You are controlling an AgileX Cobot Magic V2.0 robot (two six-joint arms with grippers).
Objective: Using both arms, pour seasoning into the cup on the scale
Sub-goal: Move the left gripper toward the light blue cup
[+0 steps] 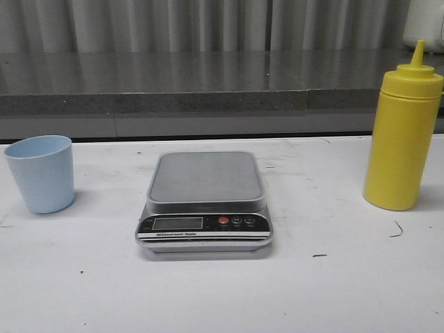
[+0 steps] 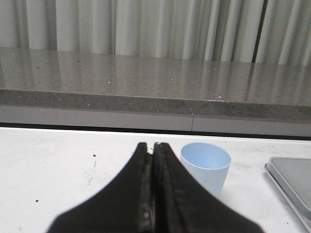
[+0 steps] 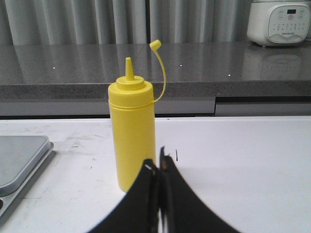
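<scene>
Grippers are out of sight in the front view: scale (image 1: 205,202) mid-desk (image 1: 333,291), cup (image 1: 41,173) far left, bottle (image 1: 404,135) far right. Left gripper (image 2: 153,145) is pressed together, empty, near the cup (image 2: 206,167). Right gripper (image 3: 159,165) is likewise together before the uncapped bottle (image 3: 131,141).

A white desk (image 1: 333,291), scuffed with small dark marks, carries 3 things in a row. The pale blue cup (image 1: 41,173) stands upright at its left, the silver scale (image 1: 205,205) sits in the middle with its platform bare, and the yellow seasoning bottle (image 1: 404,135) stands upright at the right.
</scene>
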